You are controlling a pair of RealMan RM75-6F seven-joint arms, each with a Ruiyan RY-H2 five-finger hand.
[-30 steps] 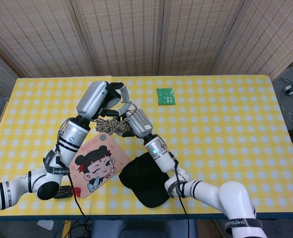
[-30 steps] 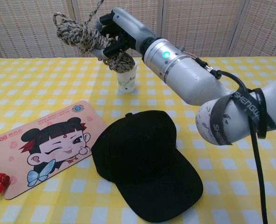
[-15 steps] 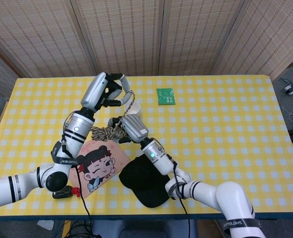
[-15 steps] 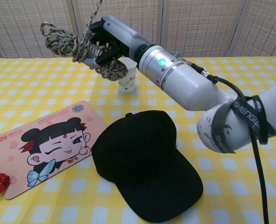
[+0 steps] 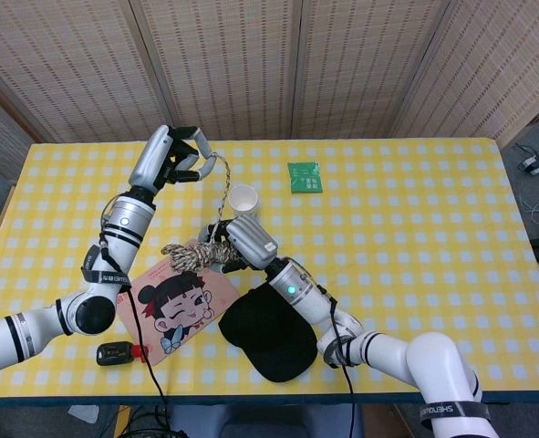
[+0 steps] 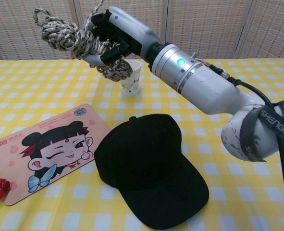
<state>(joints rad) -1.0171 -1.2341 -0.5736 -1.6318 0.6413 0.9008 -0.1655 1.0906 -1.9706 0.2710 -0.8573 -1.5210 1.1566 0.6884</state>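
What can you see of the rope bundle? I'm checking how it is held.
The rope bundle is a coil of speckled tan-and-dark braided cord, looped untidily. The right hand grips it, lifted off the yellow checked table, above the cartoon mouse pad. One strand runs up from the coil to the left hand, which pinches its end.

Light: bright, even, diffuse from overhead.
Shadows: soft, faint beneath the black cap [image 6: 149,168].
Glare: mild sheen on metal arm housings.
Focus: both views sharp.
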